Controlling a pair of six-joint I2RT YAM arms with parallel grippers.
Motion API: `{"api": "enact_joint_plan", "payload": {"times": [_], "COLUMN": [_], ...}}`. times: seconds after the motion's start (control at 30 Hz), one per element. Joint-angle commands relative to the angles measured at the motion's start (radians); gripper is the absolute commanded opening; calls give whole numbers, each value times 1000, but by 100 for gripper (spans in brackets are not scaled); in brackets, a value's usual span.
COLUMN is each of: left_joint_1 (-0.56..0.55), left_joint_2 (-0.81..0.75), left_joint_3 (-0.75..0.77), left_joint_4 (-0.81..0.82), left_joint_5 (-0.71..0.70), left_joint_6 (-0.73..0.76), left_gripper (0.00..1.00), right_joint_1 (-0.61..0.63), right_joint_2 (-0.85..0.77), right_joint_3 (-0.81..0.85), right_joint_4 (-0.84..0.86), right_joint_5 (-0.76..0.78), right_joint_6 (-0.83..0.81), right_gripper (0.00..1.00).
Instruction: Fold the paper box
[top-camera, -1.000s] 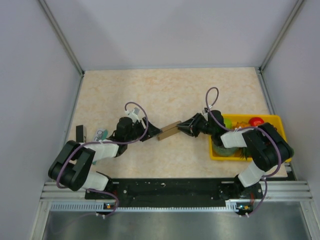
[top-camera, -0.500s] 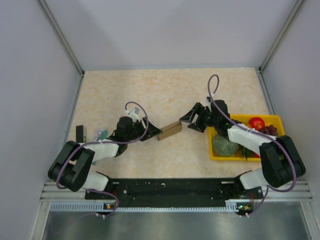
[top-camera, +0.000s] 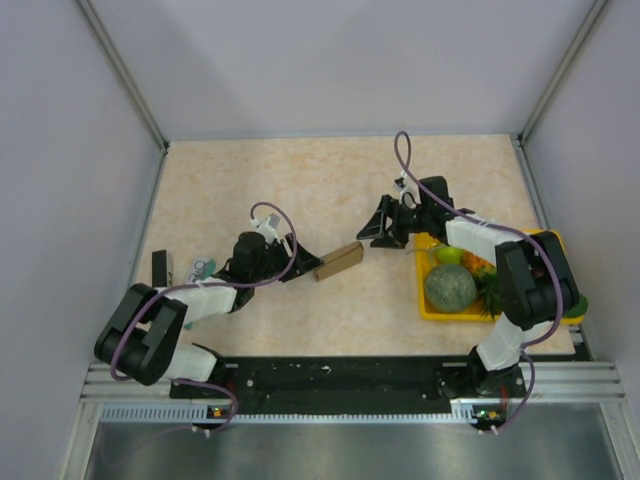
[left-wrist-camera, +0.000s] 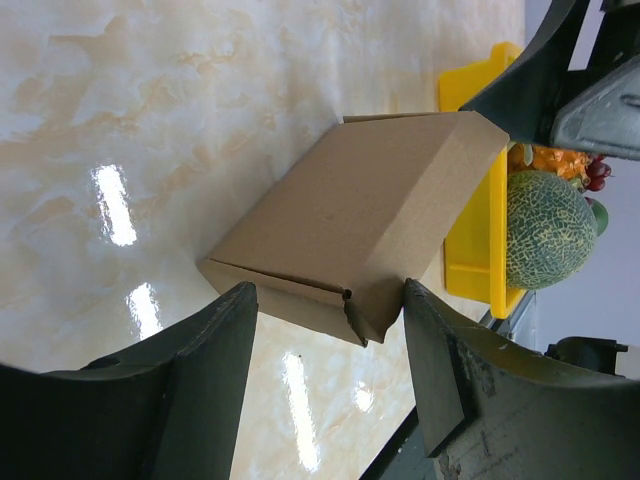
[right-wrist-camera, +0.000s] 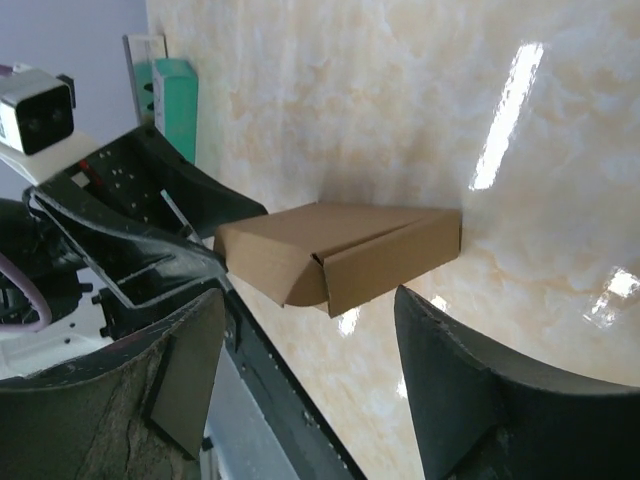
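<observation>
Yellow tray (top-camera: 424, 302): melon (top-camera: 451, 287), small fruit (top-camera: 449, 255) contained. Paper box (top-camera: 340, 260), closed, near end held between left jaws; spread right jaws drawn farther off.

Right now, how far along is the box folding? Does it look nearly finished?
Mostly done, it seems. The paper box is held up off the table as a closed flat carton. The left tool holds it by one end, and the right tool is open and clear of the other end. What may be left is pressing one end flap, which looks slightly loose.
</observation>
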Motion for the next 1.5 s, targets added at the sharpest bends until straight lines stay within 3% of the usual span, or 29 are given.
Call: {"api": "enact_joint_plan", "payload": {"times": [0.0,0.7,0.97,1.47], "left_joint_1": [6,6,6,6], "left_joint_2": [1,-11,-11,33], "left_joint_3": [-1,8,9,-8], "left_joint_4": [-115,-134,-134,-103], "left_joint_5": [-48,-58,-58,-58], "left_joint_6": [48,52,55,54], "left_gripper": [64,63,63,63], "right_joint_1": [-4,-2,-2,-22], "right_joint_2": [-5,134,130,243], "right_joint_3": [-26,-113,-84,-130], "right_joint_4": [49,307,318,414], "right_joint_5": [-103,-174,-181,-204], "right_joint_6": [-29,198,236,302], "right_gripper": [70,53,64,29]}}
